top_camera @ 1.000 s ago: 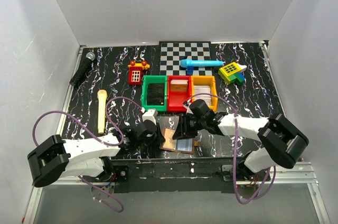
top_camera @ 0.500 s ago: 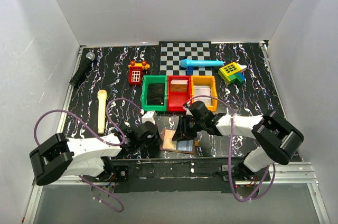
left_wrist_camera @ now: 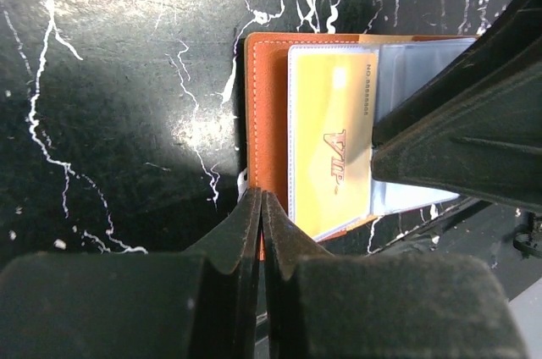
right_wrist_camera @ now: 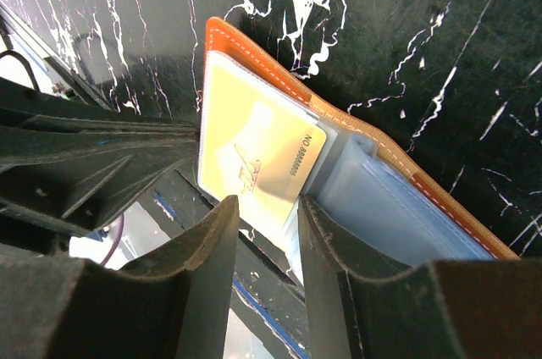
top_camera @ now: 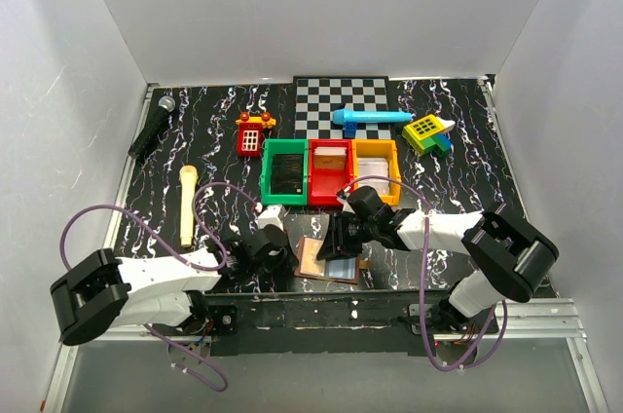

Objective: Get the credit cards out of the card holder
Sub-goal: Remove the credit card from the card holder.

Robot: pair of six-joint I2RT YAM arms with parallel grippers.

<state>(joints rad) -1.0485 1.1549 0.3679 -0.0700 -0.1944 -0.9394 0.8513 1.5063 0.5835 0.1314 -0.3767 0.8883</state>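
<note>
"Left wrist view, status pls: where's the card holder (left_wrist_camera: pixel 267 122)?"
"Open flat on the counter (left_wrist_camera: pixel 127 80), near edge, btw both arms. Yellow VIP card (left_wrist_camera: pixel 330 147) sits in its clear sleeve. Nothing out yet."
"Left gripper (left_wrist_camera: pixel 261 198)?"
"Closed tight, tips at the holder's brown edge. Can't tell if it pins the cover or just touches."
"Right gripper (right_wrist_camera: pixel 264 223)?"
"Jaws partway apart, straddling the VIP card's lower edge, not clamped afaict."
"So progress?"
"Holder opened, that's all. Pull of 1st card not done. Other sleeves (right_wrist_camera: pixel 398 207) look blue-grey, can't tell if they hold more cards."
</note>
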